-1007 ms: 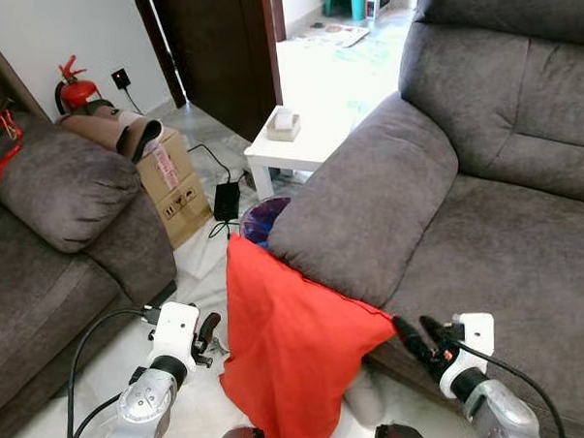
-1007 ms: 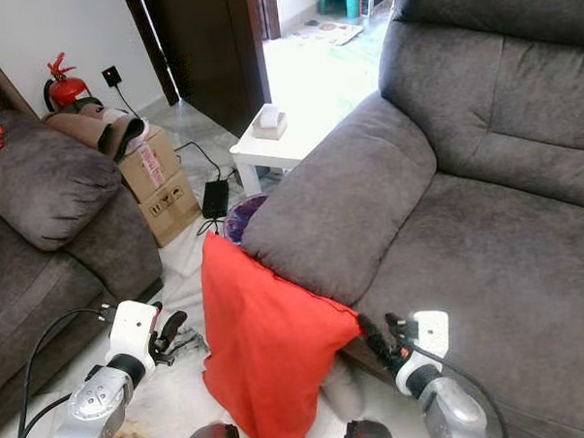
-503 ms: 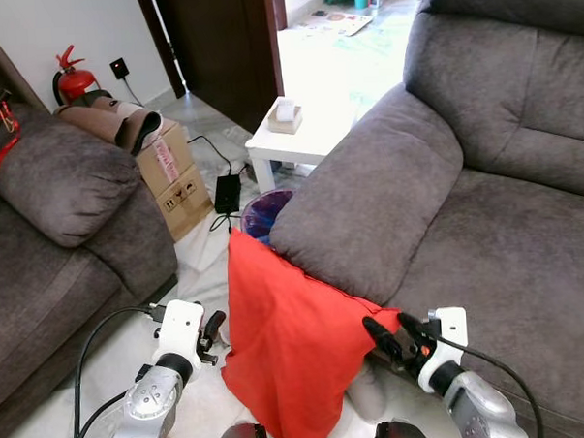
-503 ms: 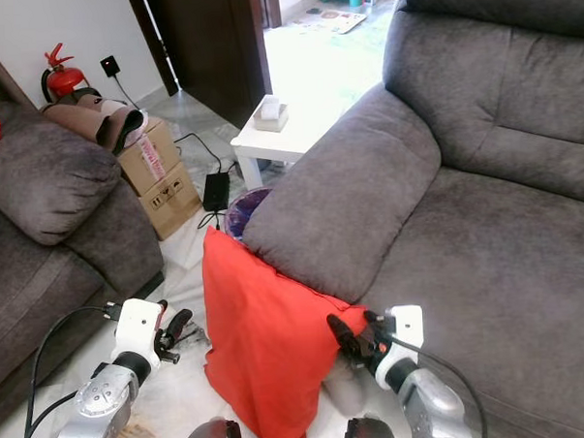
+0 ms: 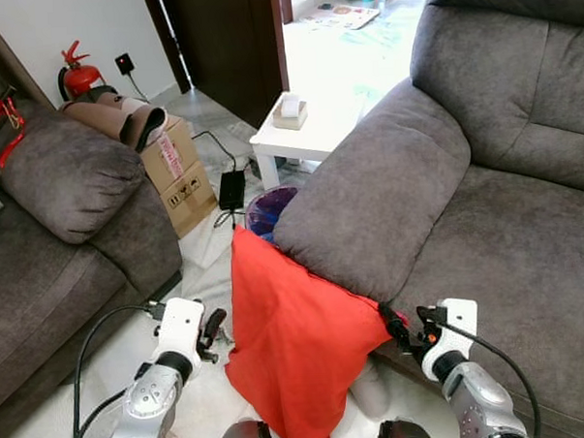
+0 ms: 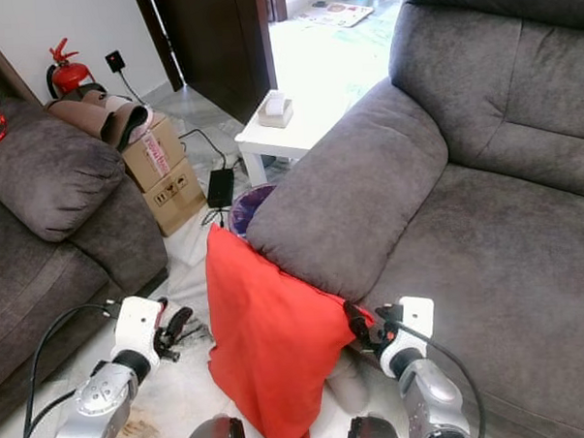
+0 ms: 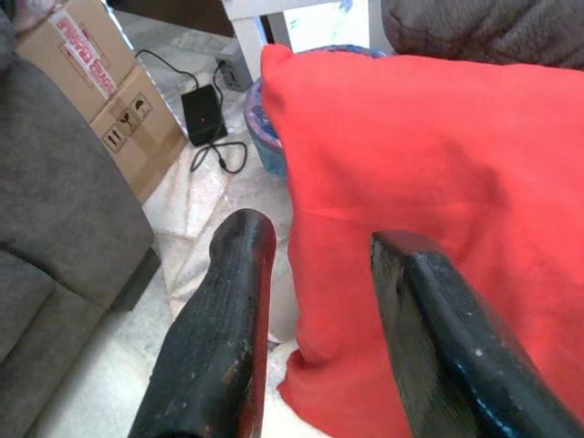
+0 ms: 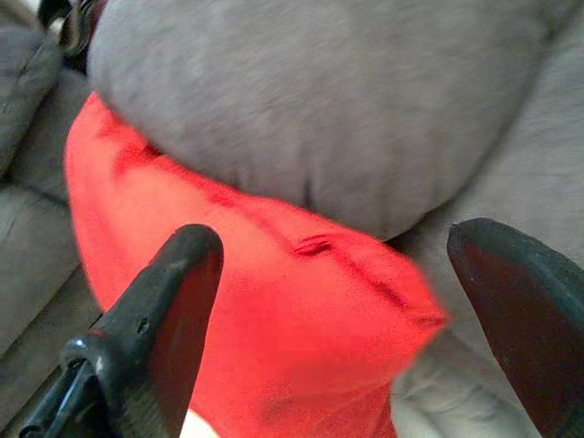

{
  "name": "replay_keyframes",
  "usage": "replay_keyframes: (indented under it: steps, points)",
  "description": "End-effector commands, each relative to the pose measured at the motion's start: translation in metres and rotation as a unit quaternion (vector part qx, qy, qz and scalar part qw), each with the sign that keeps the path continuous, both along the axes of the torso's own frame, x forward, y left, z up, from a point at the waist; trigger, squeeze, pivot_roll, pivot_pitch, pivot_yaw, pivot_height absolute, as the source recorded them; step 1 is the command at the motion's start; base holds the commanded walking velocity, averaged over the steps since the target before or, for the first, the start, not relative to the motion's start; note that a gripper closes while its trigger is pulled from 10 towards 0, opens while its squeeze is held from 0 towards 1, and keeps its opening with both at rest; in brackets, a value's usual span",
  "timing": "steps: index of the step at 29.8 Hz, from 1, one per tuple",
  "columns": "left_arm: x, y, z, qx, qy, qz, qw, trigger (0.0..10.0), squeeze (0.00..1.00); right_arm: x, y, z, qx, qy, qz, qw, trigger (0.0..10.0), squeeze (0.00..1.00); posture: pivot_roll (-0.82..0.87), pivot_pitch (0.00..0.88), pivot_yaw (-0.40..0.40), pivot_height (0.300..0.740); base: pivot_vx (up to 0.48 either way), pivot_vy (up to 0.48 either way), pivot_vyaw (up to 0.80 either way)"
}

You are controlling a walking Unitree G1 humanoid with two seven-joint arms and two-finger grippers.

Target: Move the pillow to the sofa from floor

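Red pillow (image 5: 293, 350): propped on the floor against the sofa (image 5: 486, 220) armrest, between both grippers.
Right gripper (image 5: 392, 327): spread wide, just beside its corner.
Left gripper (image 5: 213, 331): parted, alongside, ready to pinch.

- The red pillow (image 5: 293, 350) hides the lower front of the sofa's armrest (image 5: 378, 196) and most of the purple bin (image 5: 269, 208) behind it.
- The second sofa (image 5: 51, 239) is cut off by the picture's left edge.
- The right wrist view is blurred.
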State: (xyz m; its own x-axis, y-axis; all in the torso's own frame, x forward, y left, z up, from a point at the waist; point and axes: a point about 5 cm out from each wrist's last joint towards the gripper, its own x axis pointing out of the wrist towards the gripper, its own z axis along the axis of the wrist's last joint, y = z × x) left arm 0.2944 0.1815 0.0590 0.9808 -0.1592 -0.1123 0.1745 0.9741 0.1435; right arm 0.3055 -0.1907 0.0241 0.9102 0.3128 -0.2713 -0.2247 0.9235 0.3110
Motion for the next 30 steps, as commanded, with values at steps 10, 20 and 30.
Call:
replay_keyframes:
  steps: [10,20,30]
  points:
    - [-0.013,0.015,0.001,0.01,0.01,0.003,1.0,10.0,0.0,-0.003,0.021,-0.011,-0.011,0.03,0.005,0.999,10.0,0.0,0.19,0.176,0.157,0.63,0.0,0.0,0.0]
    - [-0.024,0.02,0.007,0.025,0.011,-0.001,1.0,10.0,0.0,-0.001,0.021,-0.014,-0.042,0.041,-0.065,0.996,10.0,0.0,0.24,0.2,0.19,0.63,0.0,0.0,0.0]
    - [-0.026,0.022,0.009,0.03,0.02,-0.004,0.999,10.0,0.0,-0.003,0.025,-0.017,0.034,0.055,-0.078,0.995,10.0,0.0,0.25,0.207,0.201,0.63,0.0,0.0,0.0]
